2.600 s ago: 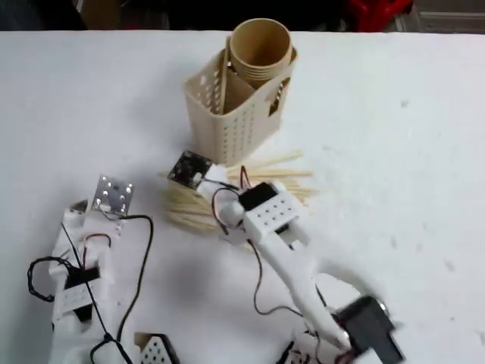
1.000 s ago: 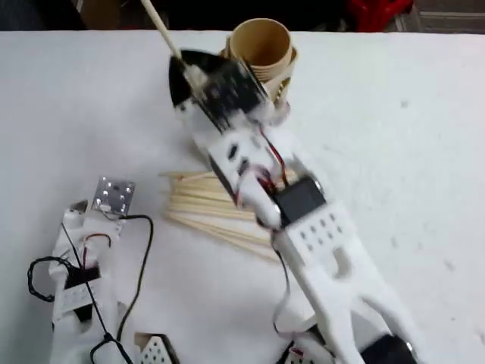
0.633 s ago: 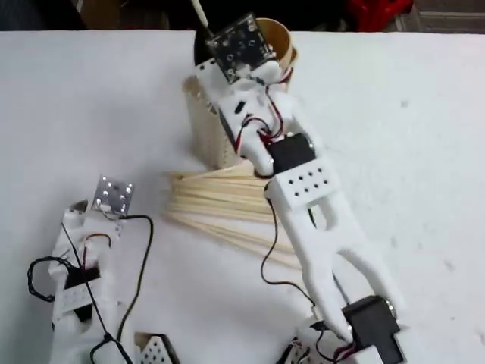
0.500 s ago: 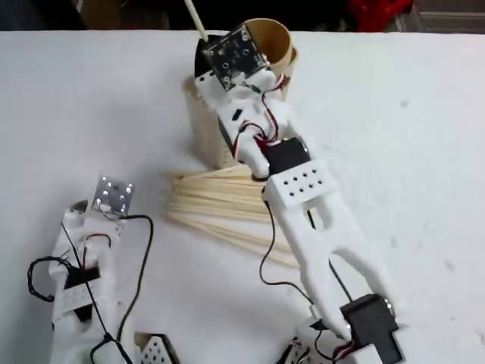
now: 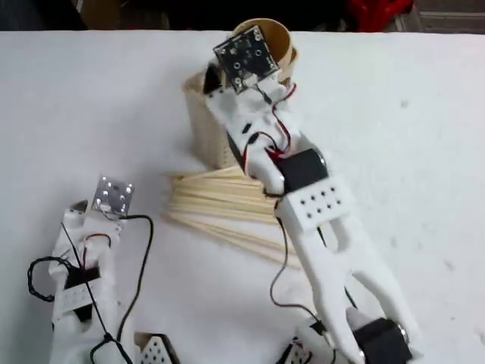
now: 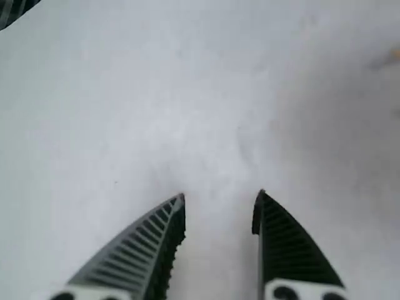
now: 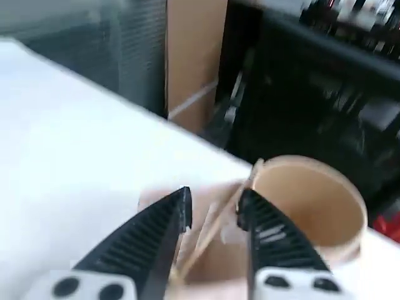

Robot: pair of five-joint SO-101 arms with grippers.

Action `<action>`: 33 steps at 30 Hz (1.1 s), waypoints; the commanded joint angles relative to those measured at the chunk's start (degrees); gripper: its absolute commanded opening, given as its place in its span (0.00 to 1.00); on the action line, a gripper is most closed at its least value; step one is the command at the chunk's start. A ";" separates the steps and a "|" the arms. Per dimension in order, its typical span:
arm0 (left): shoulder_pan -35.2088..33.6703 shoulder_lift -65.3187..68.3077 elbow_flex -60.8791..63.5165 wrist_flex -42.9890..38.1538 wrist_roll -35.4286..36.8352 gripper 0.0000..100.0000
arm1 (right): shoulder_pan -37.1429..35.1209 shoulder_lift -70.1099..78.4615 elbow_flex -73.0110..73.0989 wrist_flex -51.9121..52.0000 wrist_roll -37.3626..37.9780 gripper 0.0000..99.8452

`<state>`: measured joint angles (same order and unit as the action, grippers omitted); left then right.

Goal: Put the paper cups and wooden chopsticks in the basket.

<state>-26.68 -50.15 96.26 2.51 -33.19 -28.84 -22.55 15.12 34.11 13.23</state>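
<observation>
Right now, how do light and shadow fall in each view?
High view: the right arm throws a soft shadow on the table beside the chopsticks. Left wrist view: bright table beneath the left gripper. Right wrist view: bright table, dark room behind.

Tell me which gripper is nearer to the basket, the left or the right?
The right. The right gripper hangs directly over the basket. The left gripper is over bare table, far from the basket.

Right arm (image 5: 333, 258): white shell, black motors (image 5: 301, 168), perforated bracket (image 5: 318, 203), red and black wires (image 5: 261, 140), black camera board (image 5: 246, 57). Left arm (image 5: 76, 299): white, looped black cable (image 5: 144, 258). Left hand (image 6: 220, 197) and right hand (image 7: 214, 194): black ribbed fingers (image 6: 150, 250), white bases.
</observation>
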 commanded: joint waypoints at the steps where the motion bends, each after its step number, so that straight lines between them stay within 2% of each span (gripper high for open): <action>1: -0.13 -1.10 -0.09 -0.97 -0.44 0.19 | 0.66 -7.60 -0.26 15.60 -0.35 0.09; 4: -0.13 -1.10 -0.09 -0.97 -0.44 0.19 | -0.57 -12.53 -0.35 29.41 0.44 0.09; 7: -0.13 -1.10 -0.09 -0.97 -0.44 0.19 | -6.20 -13.14 0.70 36.88 9.23 0.09; 9: -0.13 -1.10 -0.09 -0.97 -0.44 0.19 | -10.07 -11.91 3.69 38.11 12.92 0.09; 13: -0.13 -1.10 -0.09 -1.05 -0.44 0.19 | -14.99 -6.55 12.92 35.12 16.53 0.09; 19: -0.13 -1.10 -0.09 -1.05 -0.35 0.19 | -15.60 3.47 22.77 23.25 17.58 0.09; 33: -0.13 -1.10 -0.09 -1.05 -0.35 0.19 | -14.81 18.15 23.56 15.87 17.67 0.09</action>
<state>-26.68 -50.15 96.26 2.51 -33.19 -44.22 -4.79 39.12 50.81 30.02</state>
